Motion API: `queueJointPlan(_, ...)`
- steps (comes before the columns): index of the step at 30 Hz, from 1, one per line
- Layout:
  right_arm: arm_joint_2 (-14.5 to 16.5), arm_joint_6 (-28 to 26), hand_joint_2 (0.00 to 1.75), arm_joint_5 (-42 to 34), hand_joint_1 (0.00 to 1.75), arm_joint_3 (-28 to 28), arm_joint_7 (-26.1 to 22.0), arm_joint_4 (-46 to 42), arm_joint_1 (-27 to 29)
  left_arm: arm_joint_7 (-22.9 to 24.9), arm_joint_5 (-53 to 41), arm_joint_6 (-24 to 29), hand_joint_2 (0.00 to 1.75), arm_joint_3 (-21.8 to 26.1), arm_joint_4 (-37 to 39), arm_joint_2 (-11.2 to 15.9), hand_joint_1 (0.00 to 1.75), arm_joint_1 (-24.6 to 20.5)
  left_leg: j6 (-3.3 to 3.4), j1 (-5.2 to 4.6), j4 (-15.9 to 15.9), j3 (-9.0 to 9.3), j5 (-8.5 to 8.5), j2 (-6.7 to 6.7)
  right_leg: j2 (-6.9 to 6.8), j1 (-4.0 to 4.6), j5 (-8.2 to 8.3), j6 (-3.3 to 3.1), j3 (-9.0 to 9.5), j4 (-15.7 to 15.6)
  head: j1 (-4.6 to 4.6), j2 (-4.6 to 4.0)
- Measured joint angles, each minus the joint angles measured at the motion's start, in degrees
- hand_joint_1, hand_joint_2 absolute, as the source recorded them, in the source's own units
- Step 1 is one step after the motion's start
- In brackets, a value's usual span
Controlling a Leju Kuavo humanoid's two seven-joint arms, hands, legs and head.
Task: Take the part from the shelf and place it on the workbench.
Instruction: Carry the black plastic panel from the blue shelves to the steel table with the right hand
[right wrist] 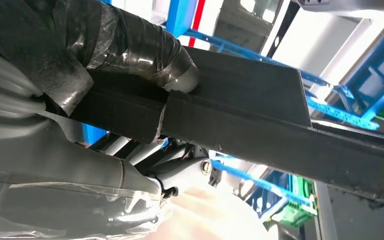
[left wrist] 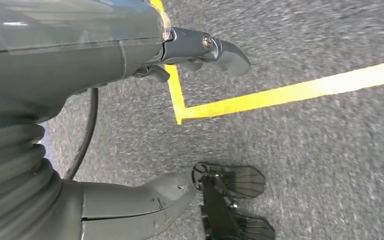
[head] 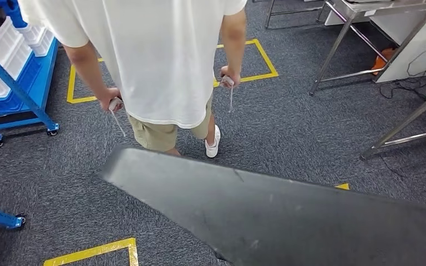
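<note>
— Well, where does the part sit?

— Its long dark slab crosses the lower head view, one pointed edge reaching toward a person standing just beyond it. The right robot hand grasps it, taped thumb over the top edge.

— And the left robot hand?

— It hangs released above grey carpet, fingers apart, near a yellow tape corner.

— Room to move?

— Open carpet lies rightward toward the steel worktop; a blue shelf borders the left.
</note>
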Motion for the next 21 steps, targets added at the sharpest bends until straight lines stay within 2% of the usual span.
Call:
queueJointPlan(1,0.0,0.1,1.75,0.0,1.69,0.0,-0.1,0.0,0.1,0.0,0.0,0.0,1.75,0.0,0.0,0.1,0.00,0.0,-0.17,0.05,2.6,-1.07,-1.54,-1.31,0.48,-0.26,0.10,-0.19,0.23,-0.3,-0.02,0.00)
queueJointPlan(2,0.0,0.3,1.75,0.1,1.69,0.0,-0.2,0.1,0.2,0.0,-0.1,0.1,1.75,0.0,0.0,0.3,0.00,0.0,-0.29,0.20,6.3,-2.76,-3.41,-2.81,0.97,-0.33,0.10,-0.30,0.29,-0.3,-0.02,0.00)
queueJointPlan(3,0.1,0.5,1.75,0.2,1.69,0.0,-0.2,0.1,0.3,0.0,-0.1,0.2,1.75,0.1,0.0,0.4,0.00,0.1,-0.42,0.27,10.6,-4.91,-5.26,-3.74,1.54,-0.38,0.06,-0.41,0.25,-0.2,-0.03,0.00)
queueJointPlan(4,0.1,0.7,1.75,0.3,1.69,0.0,-0.2,0.2,0.4,0.0,-0.1,0.2,1.75,0.1,0.0,0.5,0.00,0.3,-0.61,0.36,14.3,-6.86,-6.41,-4.17,2.20,-0.42,0.01,-0.44,0.20,0.0,-0.03,0.00)
queueJointPlan(5,0.1,0.8,1.75,0.5,1.69,0.0,-0.3,0.3,0.6,0.1,-0.1,0.3,1.75,0.2,0.0,0.6,0.00,0.5,-0.81,0.48,16.2,-8.04,-6.43,-4.31,2.90,-0.48,-0.06,-0.40,0.16,0.2,-0.03,0.00)
queueJointPlan(6,0.1,0.8,1.75,0.7,1.69,0.0,-0.3,0.3,0.8,0.1,-0.1,0.3,1.75,0.2,0.0,0.7,0.00,0.5,-1.01,0.62,15.7,-8.12,-5.24,-4.38,3.61,-0.60,-0.18,-0.28,0.12,0.5,-0.02,0.00)
queueJointPlan(7,0.1,0.8,1.75,0.9,1.69,0.0,-0.3,0.3,0.9,0.1,-0.1,0.3,1.75,0.2,0.0,0.7,0.00,0.6,-1.23,0.83,13.1,-7.11,-3.11,-4.59,4.31,-0.78,-0.34,-0.10,0.12,0.8,-0.02,0.00)
queueJointPlan(9,0.1,0.7,1.75,1.2,1.69,0.0,-0.3,0.3,1.0,0.1,0.0,0.4,1.75,0.3,0.0,0.7,0.00,0.6,-1.76,1.39,5.1,-3.78,1.04,-6.50,5.58,-1.06,-0.66,0.48,0.03,1.4,-0.01,0.00)
queueJointPlan(10,0.1,0.7,1.75,1.2,1.69,0.0,-0.4,0.3,1.0,0.1,0.0,0.4,1.75,0.4,0.0,0.7,0.00,0.6,-1.79,1.60,2.2,-2.55,2.07,-7.52,6.16,-1.14,-0.67,0.77,-0.18,1.6,-0.02,0.00)
queueJointPlan(11,0.1,0.7,1.75,1.2,1.69,0.0,-0.4,0.3,1.1,0.2,0.1,0.5,1.75,0.5,0.0,0.7,0.00,0.7,-1.68,1.65,0.6,-1.92,2.41,-8.25,6.71,-1.17,-0.58,1.09,-0.44,1.7,-0.01,0.00)
queueJointPlan(12,0.1,0.7,1.75,1.3,1.69,0.0,-0.4,0.3,1.1,0.2,0.2,0.5,1.75,0.6,0.0,0.7,0.00,0.7,-1.42,1.53,0.1,-1.73,2.33,-8.34,7.27,-1.22,-0.41,1.38,-0.70,1.7,-0.02,0.00)
queueJointPlan(13,0.1,0.7,1.75,1.3,1.69,0.0,-0.4,0.3,1.2,0.2,0.3,0.6,1.75,0.7,0.0,0.7,0.00,0.6,-1.01,1.49,0.0,-1.71,2.43,-7.83,7.80,-1.30,-0.26,1.62,-0.94,1.7,-0.02,0.00)
queueJointPlan(14,0.1,0.7,1.75,1.3,1.69,0.0,-0.4,0.3,1.2,0.2,0.3,0.6,1.75,0.8,0.0,0.7,0.00,0.5,-0.68,1.46,-0.1,-1.70,2.53,-7.28,7.59,-1.32,-0.40,1.87,-1.10,1.9,-0.01,0.00)
queueJointPlan(16,0.1,0.7,1.75,1.3,1.69,0.0,-0.4,0.3,1.1,0.2,0.4,0.6,1.75,1.0,0.0,0.7,0.00,0.4,0.03,1.49,-0.2,-1.65,2.65,-6.07,5.21,-1.28,-2.39,2.38,-2.49,4.9,0.01,0.00)
queueJointPlan(17,0.1,0.7,1.75,1.3,1.69,0.0,-0.4,0.3,1.1,0.2,0.4,0.6,1.75,1.1,0.0,0.7,0.00,0.5,0.31,1.38,-0.2,-1.63,2.61,-5.42,3.60,-1.30,-4.26,2.63,-4.01,8.3,0.02,0.00)
queueJointPlan(18,0.1,0.7,1.75,1.3,1.69,0.0,-0.4,0.3,1.0,0.2,0.4,0.6,1.75,1.2,0.0,0.7,0.00,0.6,0.52,1.24,-0.2,-1.63,2.52,-4.75,2.56,-1.35,-6.26,2.83,-6.02,12.5,0.02,0.00)
queueJointPlan(19,0.1,0.6,1.75,1.2,1.69,0.0,-0.3,0.3,1.0,0.2,0.4,0.6,1.75,1.3,0.0,0.7,0.00,0.6,0.63,1.11,-0.2,-1.63,2.44,-4.05,2.17,-1.43,-7.77,2.94,-7.92,16.4,0.02,0.00)
queueJointPlan(20,0.1,0.6,1.75,1.2,1.69,0.0,-0.3,0.4,1.0,0.2,0.4,0.6,1.75,1.4,0.0,0.7,0.00,0.7,0.69,1.02,-0.2,-1.59,2.35,-3.40,2.02,-1.44,-8.34,2.94,-9.15,18.8,0.02,0.00)
queueJointPlan(21,0.1,0.6,1.75,1.2,1.69,0.0,-0.1,0.4,1.0,0.2,0.5,0.6,1.75,1.4,0.0,0.7,0.00,0.6,0.73,0.94,-0.2,-1.48,2.23,-2.80,1.95,-1.38,-7.73,2.81,-9.25,19.0,0.02,0.00)
